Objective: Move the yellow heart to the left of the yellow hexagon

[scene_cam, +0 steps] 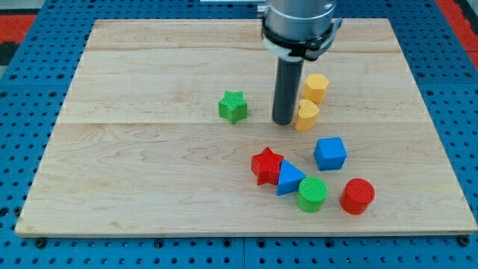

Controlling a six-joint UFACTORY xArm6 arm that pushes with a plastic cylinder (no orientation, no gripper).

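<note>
While the rod carries no jaws at all, my tip (283, 122) rests on the board (149, 172) just beside the heart (305, 116), on its left, seemingly touching it. The heart sits directly below the hexagon (316, 87), nearly in contact. Small, hard and light, the heart should slide easily and may spin if nudged off-centre. No grasp is possible, so a push through the middle of its right flank looks best, the tip first circling round it.
</note>
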